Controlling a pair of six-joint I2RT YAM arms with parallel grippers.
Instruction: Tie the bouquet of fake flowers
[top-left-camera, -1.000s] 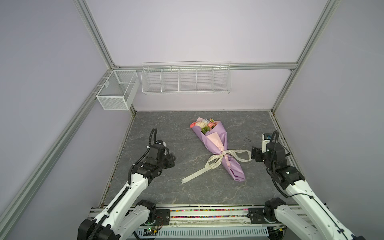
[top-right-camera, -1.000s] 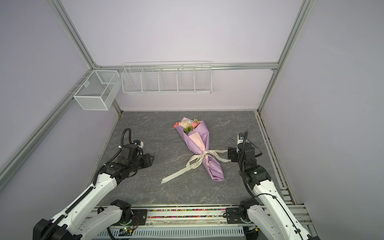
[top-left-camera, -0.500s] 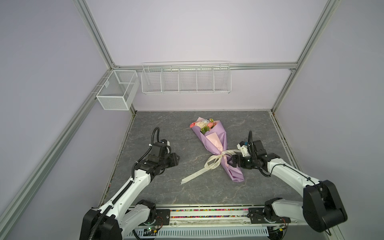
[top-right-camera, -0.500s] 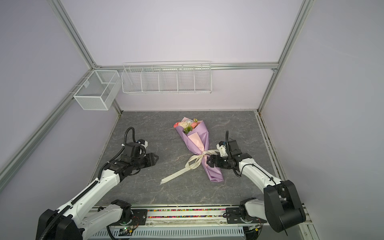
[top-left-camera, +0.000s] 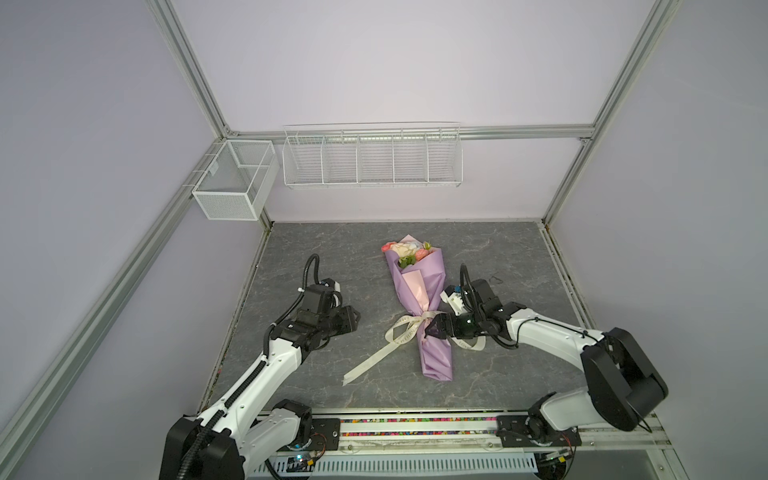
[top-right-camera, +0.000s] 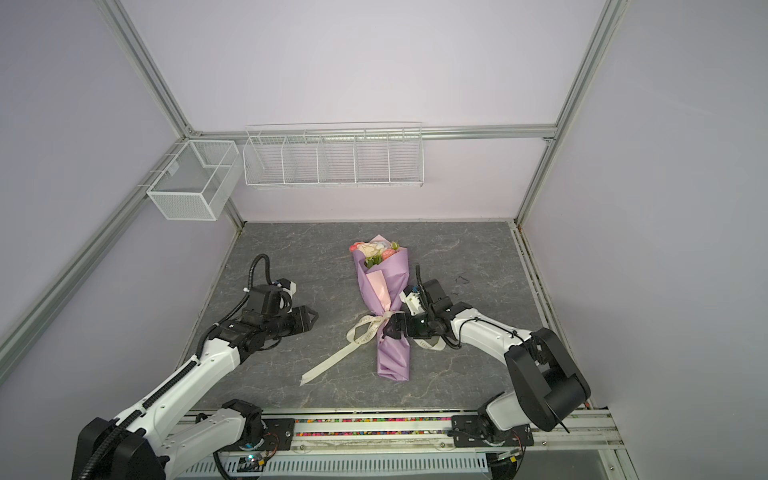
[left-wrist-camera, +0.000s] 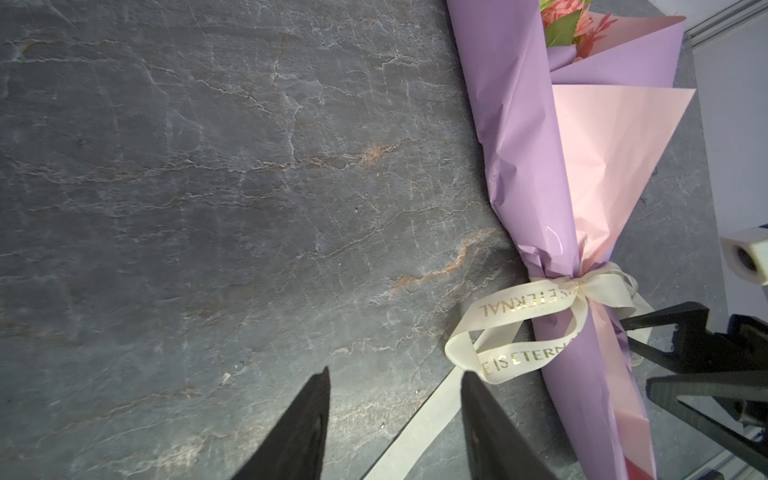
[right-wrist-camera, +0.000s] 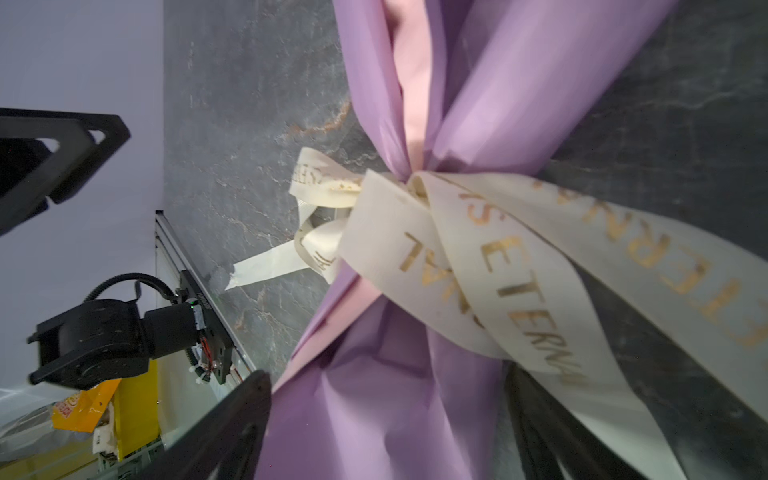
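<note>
- Left hand (top-left-camera: 355, 322): half open, empty, low over the table (top-left-camera: 316, 257), near the loose tail of the ribbon (top-left-camera: 374, 359).
- Right hand (top-left-camera: 432, 330): spread wide, holding nothing, astride the lilac wrapping paper (top-left-camera: 415, 286) just below the bow (top-left-camera: 409, 326).
- Bouquet (top-left-camera: 405, 251): lying mid-table inside the paper, blooms toward the far wall.
- Wire baskets (top-left-camera: 372, 160): mounted on the far and left walls.

The table (top-left-camera: 332, 257) is presenting a matt, dark grey, stone-look surface with pale veins. The lilac paper (left-wrist-camera: 515, 124) is showing a smooth, creased finish with a slight sheen, and the pink sheet (left-wrist-camera: 611, 137) is appearing matt. The ribbon (right-wrist-camera: 519, 266) is displaying cream cloth with metallic gold lettering. The left gripper (left-wrist-camera: 395, 370) is showing matt black plastic fingers (left-wrist-camera: 299, 428). The baskets (top-left-camera: 372, 166) are showing white-coated wire, the frame (top-left-camera: 519, 132) bare satin metal, and the arm shells (top-left-camera: 270, 365) glossy white plastic.
</note>
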